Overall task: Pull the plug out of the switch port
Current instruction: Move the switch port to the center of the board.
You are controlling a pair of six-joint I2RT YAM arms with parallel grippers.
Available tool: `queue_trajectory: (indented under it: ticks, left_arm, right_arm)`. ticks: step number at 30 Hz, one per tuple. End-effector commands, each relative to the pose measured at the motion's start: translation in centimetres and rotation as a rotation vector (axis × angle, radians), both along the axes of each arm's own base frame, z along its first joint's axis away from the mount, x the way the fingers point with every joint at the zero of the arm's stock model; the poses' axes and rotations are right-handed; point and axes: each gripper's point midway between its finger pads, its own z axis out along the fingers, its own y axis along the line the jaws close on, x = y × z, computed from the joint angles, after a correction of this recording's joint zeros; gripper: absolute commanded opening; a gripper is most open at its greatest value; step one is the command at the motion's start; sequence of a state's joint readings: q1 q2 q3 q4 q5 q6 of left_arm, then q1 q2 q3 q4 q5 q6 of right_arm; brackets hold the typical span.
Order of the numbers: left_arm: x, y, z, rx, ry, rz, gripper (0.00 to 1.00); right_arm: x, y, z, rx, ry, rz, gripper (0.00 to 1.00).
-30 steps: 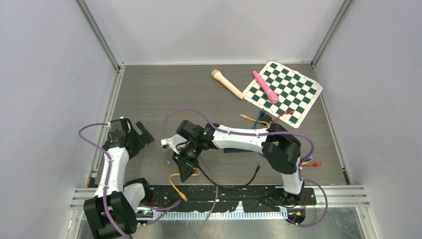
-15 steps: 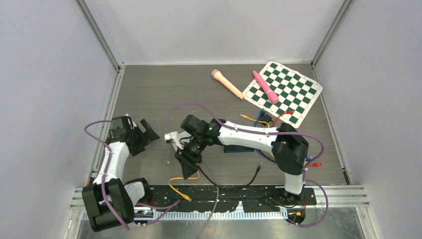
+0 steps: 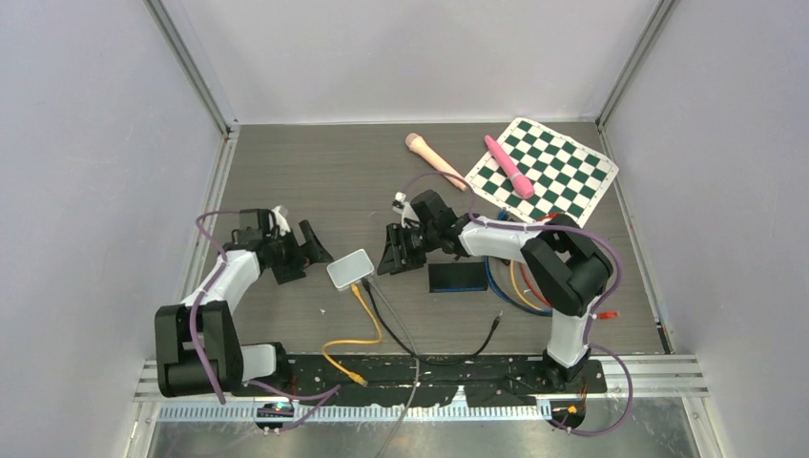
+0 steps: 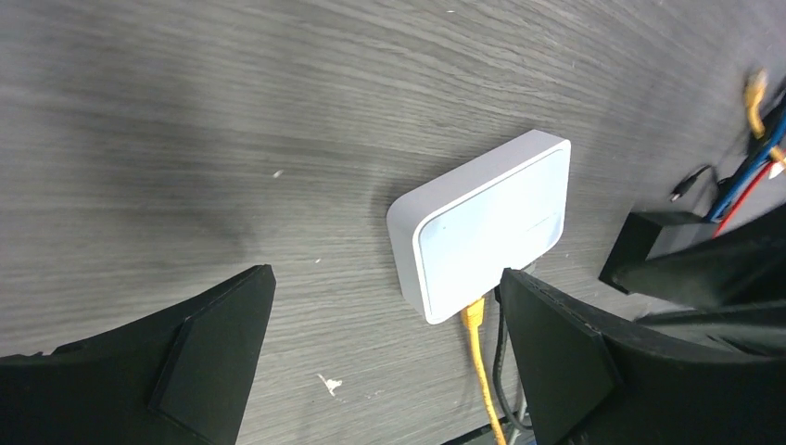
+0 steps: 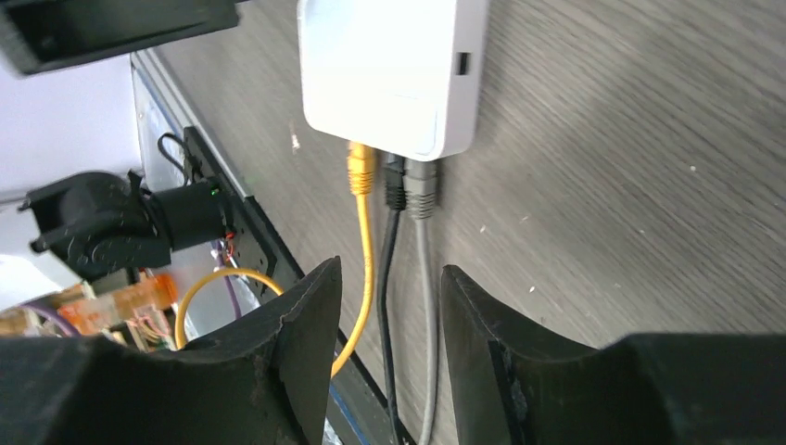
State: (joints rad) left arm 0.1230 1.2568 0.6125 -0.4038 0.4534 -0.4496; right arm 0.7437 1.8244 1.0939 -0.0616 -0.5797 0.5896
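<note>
Hovering with fingers spread wide, the left end effector [image 4: 385, 292] is just left of the white switch [image 4: 491, 222], a stance that looks meant to pin the box so it cannot slide under a tug. The right end effector [image 5: 389, 278] sits just off the ported edge, fingers slightly parted and gripping nothing, lined up along the cables. A yellow plug [image 5: 360, 171], black plug [image 5: 395, 190] and grey plug [image 5: 423, 193] sit seated side by side in the switch. Their leads trail across the desk [image 4: 232, 111] toward the arm bases.
</note>
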Motion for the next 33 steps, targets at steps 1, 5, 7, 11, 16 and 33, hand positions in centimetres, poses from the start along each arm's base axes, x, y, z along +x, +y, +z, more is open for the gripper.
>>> queue_trajectory:
  ticks: [1,5,7,11,16,33]
  left_arm:
    - [1.7,-0.8,0.9,0.104,-0.037,-0.079,0.95]
    - [1.8,-1.8,0.4,0.116,-0.012,-0.108,0.89]
    - [1.9,-2.3,0.2,0.117,-0.008,-0.123,0.88]
    - [2.0,-3.1,-0.4,0.106,0.018,-0.158,0.81]
    - [1.7,-4.3,-1.0,0.101,0.036,-0.19,0.75]
    - [1.7,-8.2,-1.3,0.048,0.024,-0.355,0.62]
  right_arm:
    - [0.9,2.7,2.0,0.093,0.005,-0.038,0.5]
    - [2.3,2.7,0.8,0.053,-0.005,-0.09,0.5]
    - [2.8,2.7,0.3,0.042,-0.004,-0.103,0.5]
    - [3.5,3.2,-0.6,0.037,0.003,-0.097,0.5]
    - [4.8,3.5,-1.4,0.022,-0.004,-0.086,0.5]
    - [1.9,2.2,-3.4,0.011,-0.013,0.021,0.39]
